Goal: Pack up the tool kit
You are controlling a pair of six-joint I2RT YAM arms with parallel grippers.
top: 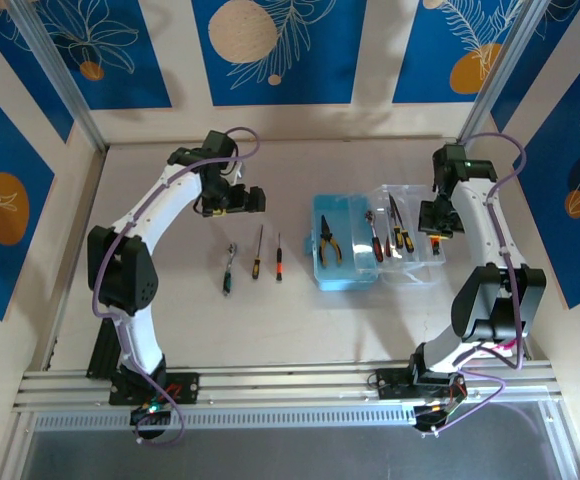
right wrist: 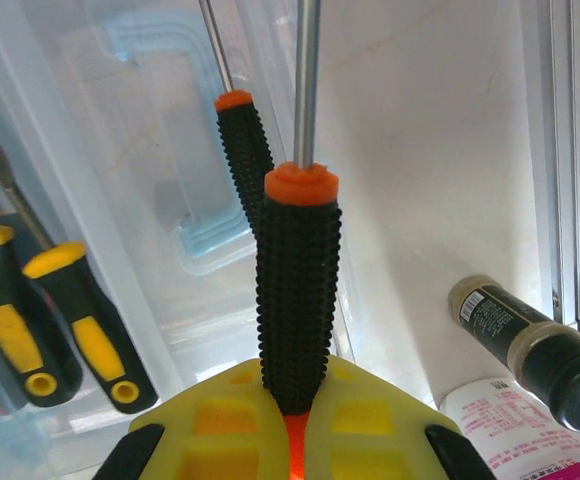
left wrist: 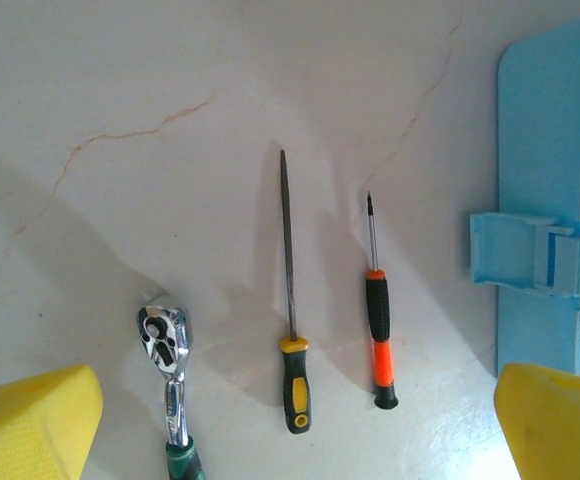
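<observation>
Right wrist view, right pincer (right wrist: 295,412) at bottom gripping black-orange screwdriver (right wrist: 295,290), yellow-black handles (right wrist: 90,335) lower left, left wrist view, left pincer (left wrist: 292,420) wide above ratchet (left wrist: 165,345) on tabletop (left wrist: 170,100), blue case (left wrist: 550,130) at right edge, top external view, pliers (top: 330,240) in case, centre right.

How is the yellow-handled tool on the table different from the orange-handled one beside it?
The yellow-handled tool has a longer shaft; the orange-handled screwdriver has a shorter, thinner one. The first's grip is yellow and black, the second's orange and black. Both lie on the table, tips pointing the same way.
</observation>
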